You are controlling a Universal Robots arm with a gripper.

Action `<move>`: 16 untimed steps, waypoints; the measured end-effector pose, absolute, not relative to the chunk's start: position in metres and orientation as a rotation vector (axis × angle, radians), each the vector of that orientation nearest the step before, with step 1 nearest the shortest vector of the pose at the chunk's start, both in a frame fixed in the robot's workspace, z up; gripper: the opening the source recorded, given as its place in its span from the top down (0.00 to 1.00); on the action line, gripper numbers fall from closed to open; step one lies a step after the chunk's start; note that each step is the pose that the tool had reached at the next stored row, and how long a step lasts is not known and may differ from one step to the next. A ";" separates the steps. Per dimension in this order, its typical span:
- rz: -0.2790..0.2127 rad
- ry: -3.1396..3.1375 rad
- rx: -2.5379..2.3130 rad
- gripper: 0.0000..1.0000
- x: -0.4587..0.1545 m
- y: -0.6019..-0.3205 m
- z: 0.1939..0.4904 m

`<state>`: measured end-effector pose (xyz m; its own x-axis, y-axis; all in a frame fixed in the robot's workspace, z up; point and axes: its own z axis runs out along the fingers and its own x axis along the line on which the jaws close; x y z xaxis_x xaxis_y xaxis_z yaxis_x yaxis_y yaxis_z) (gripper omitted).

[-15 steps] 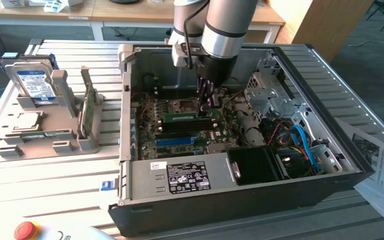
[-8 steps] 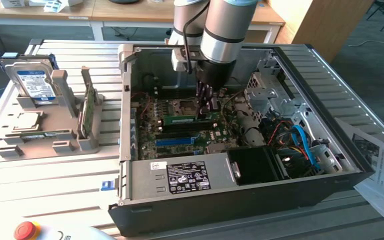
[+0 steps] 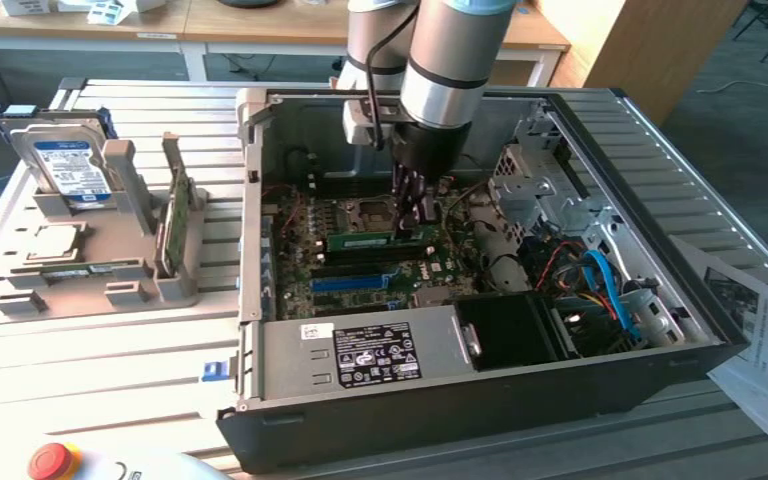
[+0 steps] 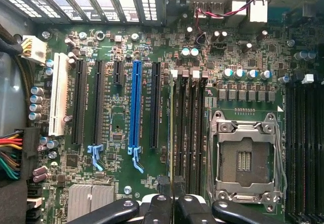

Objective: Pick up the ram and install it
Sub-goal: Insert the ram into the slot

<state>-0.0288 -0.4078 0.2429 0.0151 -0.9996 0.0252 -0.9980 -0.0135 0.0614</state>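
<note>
The circuit board (image 4: 116, 82) is showing deep green, one long slot (image 4: 134, 107) is standing out blue and a side slot (image 4: 58, 100) is showing white (the other slots (image 4: 98, 102) are looking black). The ram stick (image 3: 364, 239) is showing green too, and the round button (image 3: 53, 460) is showing red.

Hard drive (image 3: 64, 165) upright in grey rack (image 3: 128, 232) beside open computer case (image 3: 491, 410).

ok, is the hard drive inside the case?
No, the hard drive stands in the gray holder outside the case.
</note>
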 end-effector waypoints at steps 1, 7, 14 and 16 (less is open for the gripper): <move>-0.039 -2.162 2.193 0.88 -0.029 -0.408 0.242; -0.039 -2.162 2.193 0.88 -0.029 -0.408 0.242; -0.039 -2.166 2.189 0.88 -0.029 -0.408 0.241; -0.039 -2.167 2.189 0.88 -0.029 -0.408 0.241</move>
